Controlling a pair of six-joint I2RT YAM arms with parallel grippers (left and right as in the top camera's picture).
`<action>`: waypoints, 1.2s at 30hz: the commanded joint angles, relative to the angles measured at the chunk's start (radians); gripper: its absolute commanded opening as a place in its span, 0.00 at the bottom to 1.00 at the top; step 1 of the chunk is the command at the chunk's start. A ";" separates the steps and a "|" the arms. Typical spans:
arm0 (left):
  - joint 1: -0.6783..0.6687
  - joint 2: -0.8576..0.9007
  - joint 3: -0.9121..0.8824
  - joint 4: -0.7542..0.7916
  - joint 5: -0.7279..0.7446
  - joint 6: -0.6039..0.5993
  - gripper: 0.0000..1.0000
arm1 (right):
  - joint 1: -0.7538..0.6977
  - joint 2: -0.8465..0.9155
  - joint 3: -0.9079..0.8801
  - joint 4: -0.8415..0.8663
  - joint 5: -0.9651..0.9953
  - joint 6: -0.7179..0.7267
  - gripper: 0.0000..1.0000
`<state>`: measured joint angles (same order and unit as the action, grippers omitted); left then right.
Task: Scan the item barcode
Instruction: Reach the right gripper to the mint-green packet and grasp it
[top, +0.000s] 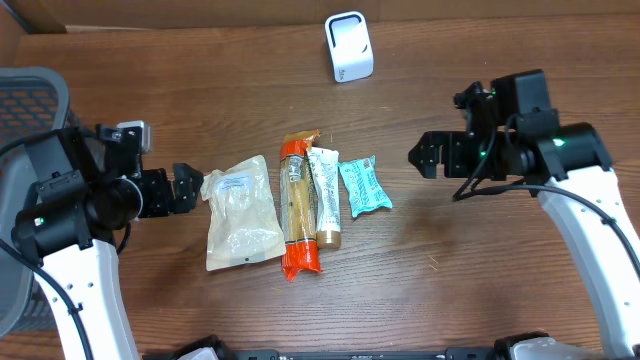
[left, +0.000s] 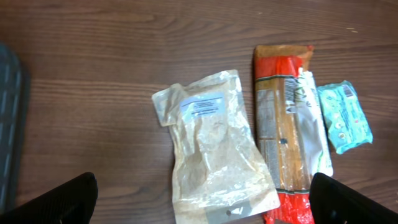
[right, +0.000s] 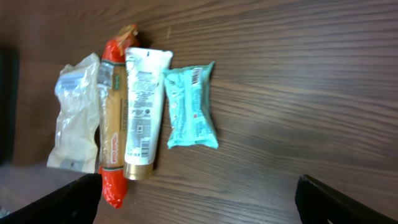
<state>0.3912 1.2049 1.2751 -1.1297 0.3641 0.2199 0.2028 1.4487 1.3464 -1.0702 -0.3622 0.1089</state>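
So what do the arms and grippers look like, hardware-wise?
Matching pair: left arm and right arm have white links, black joint housings. The left gripper and right gripper are black, two-fingered. Black cables loop along each; small green lights on the right arm.

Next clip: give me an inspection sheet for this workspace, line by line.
Surface: brown wooden table, no spills seen.
Job's things: white scanner at far edge; clear pouch, orange packet, white tube, teal packet in a row mid-table.
Clutter: nothing seen.
Tools: left tool and right tool both open, empty, flanking the row.
Cables: black cable hangs by the right tool.
Surroundings: grey mesh object at left edge.
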 joint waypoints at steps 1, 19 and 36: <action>-0.008 0.008 -0.003 0.005 0.018 0.027 1.00 | 0.024 0.071 -0.005 0.011 -0.099 -0.093 1.00; -0.008 0.011 -0.003 0.005 0.018 0.027 1.00 | 0.066 0.430 -0.005 0.146 -0.235 -0.181 0.91; -0.008 0.011 -0.003 0.005 0.018 0.027 1.00 | 0.109 0.599 -0.006 0.157 -0.239 -0.003 0.67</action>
<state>0.3862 1.2095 1.2747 -1.1282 0.3672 0.2207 0.2821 2.0373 1.3460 -0.9161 -0.5804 0.0692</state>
